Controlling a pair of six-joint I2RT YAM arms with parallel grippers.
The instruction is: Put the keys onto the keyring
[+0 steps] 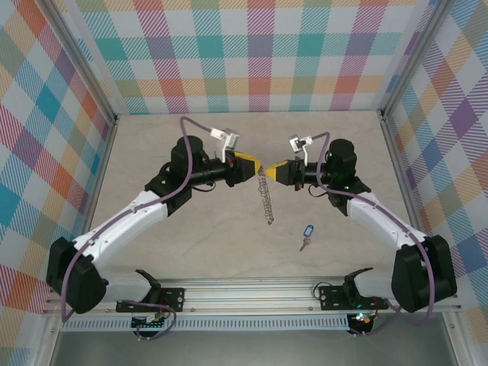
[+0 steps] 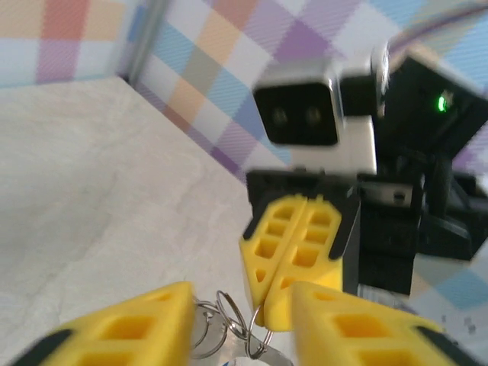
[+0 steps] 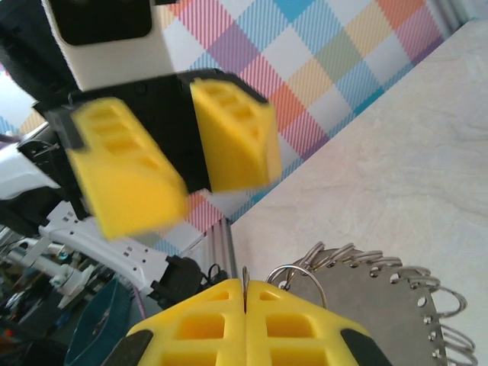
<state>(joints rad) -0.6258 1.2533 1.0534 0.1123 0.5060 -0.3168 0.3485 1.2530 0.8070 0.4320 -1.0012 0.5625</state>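
The table (image 1: 190,121) lay pale and marbled under both my arms, which reached in from 7 and 5 o'clock in the top view and met nose to nose near its middle. Between them hung the keyring (image 1: 267,200), seen edge-on from above, its long axis running from the meeting point down toward 6 o'clock, the lower end close to the table or on it; I could not tell which. My right gripper (image 1: 267,169) was closed on the ring's top edge, the yellow fingers (image 3: 229,324) pressed flat together in its wrist view with the grey rim and its wire loops (image 3: 305,274) just past them at 3 o'clock. My left gripper (image 1: 254,168) stood open, jaws well apart and holding nothing, facing the ring head-on. The keys (image 1: 306,235) lay loose on the table at about 5 o'clock from the grippers, well apart from them and just off the ring's lower end at 4 o'clock. Their axis ran roughly 12 to 6, blue tag (image 1: 308,229) at 12, silver key (image 1: 303,245) at 6. They sat on my right arm's side, and I judged the pick-up fell to the right gripper, which would first have to hand the ring to the left
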